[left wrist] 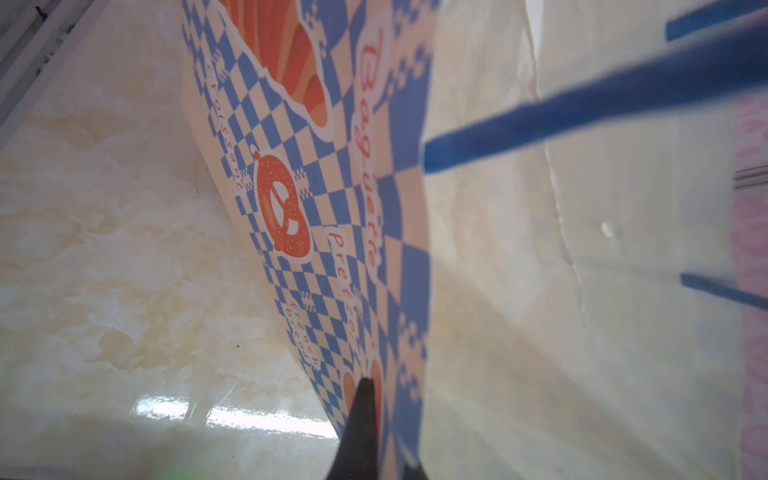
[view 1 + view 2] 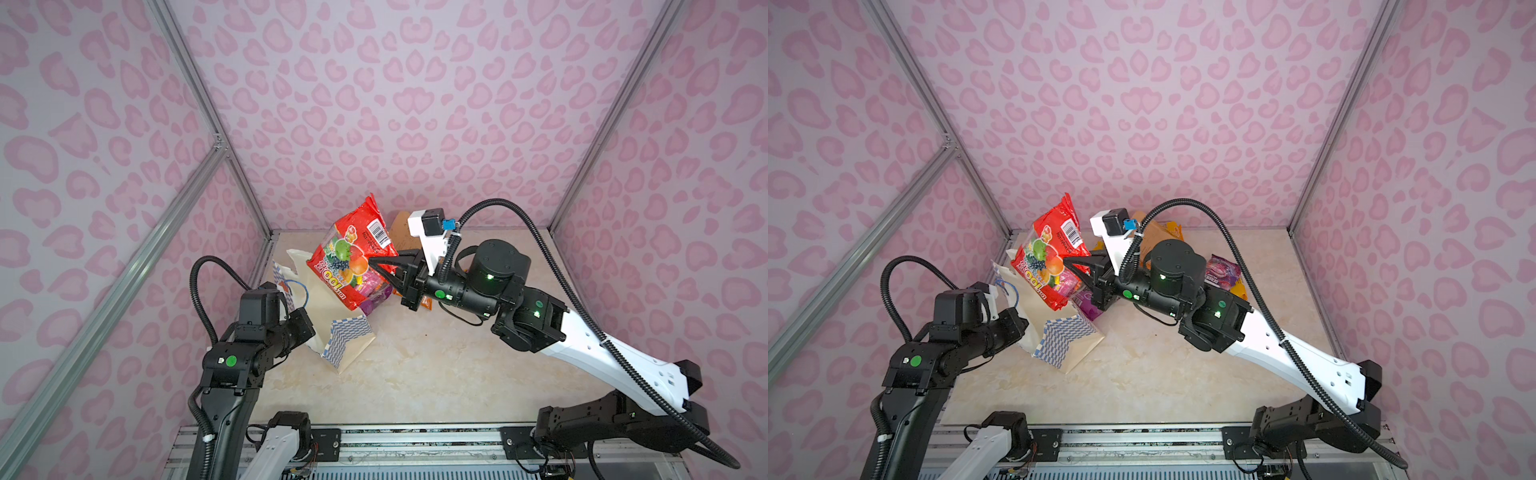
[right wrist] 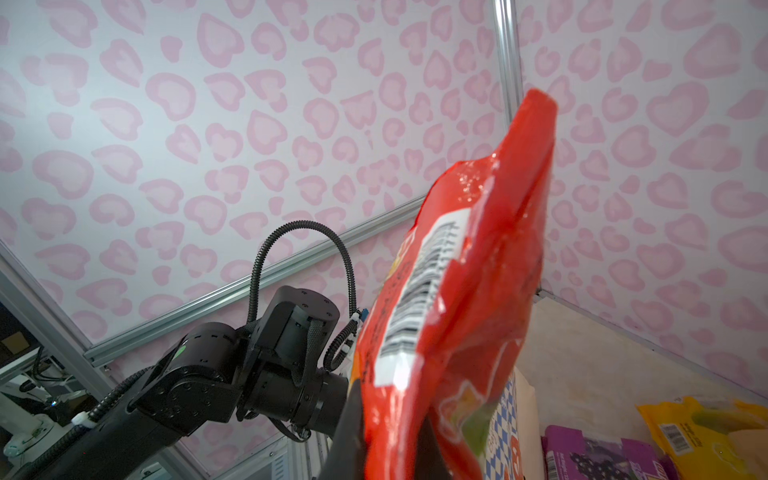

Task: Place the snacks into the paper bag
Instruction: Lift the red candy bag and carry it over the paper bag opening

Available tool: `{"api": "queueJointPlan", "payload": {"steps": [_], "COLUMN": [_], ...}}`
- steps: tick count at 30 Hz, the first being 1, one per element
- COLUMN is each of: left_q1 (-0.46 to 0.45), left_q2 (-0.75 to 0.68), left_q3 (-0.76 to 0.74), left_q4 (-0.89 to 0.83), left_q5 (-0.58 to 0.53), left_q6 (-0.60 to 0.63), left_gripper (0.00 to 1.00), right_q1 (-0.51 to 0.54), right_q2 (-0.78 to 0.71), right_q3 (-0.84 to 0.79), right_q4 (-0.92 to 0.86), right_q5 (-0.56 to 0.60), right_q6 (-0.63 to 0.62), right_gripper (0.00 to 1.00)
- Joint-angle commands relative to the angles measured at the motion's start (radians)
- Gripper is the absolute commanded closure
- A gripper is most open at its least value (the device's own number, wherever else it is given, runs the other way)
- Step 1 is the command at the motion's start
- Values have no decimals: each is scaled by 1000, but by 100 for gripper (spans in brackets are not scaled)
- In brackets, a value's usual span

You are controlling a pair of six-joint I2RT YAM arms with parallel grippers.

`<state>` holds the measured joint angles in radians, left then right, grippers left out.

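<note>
**Red packet [image 2: 353, 253] over paper bag [image 2: 349, 340]**

The right gripper [image 2: 372, 262] is clamped on one glossy, crinkly red packet printed "100", with fruit pictures and a barcode, at the bag's open mouth. The left gripper [image 1: 368, 395] pinches the bag's blue-checkered paper wall, lettered "Baguette" and "Pretzel". Two purple packets [image 2: 1223, 272] lie on the table [image 2: 436, 374].

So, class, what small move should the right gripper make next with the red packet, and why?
Probably lower the red packet a little into the paper bag before releasing: the right gripper holds it tilted over the open mouth, while the left gripper pinches the bag's wall.
</note>
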<state>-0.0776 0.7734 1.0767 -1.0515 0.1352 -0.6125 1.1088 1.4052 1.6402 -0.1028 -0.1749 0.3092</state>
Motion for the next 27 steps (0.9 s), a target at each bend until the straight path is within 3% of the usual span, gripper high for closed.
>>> {"api": "queueJointPlan", "payload": {"steps": [1, 15, 27], "left_q1": [1, 1, 1], "left_q2": [-35, -88, -105], "left_q3": [-38, -21, -46], "left_q4": [11, -28, -18], "left_q5": [21, 7, -25], "left_q6": [-81, -85, -92], "left_gripper": [97, 97, 97], "right_q1": [13, 48, 6], "right_q2": [43, 177, 320], "right_q3": [27, 135, 135], "right_q4": [67, 60, 18], "right_q5": [2, -9, 79], "right_q6": [-32, -15, -6], "right_gripper": [100, 100, 100]}}
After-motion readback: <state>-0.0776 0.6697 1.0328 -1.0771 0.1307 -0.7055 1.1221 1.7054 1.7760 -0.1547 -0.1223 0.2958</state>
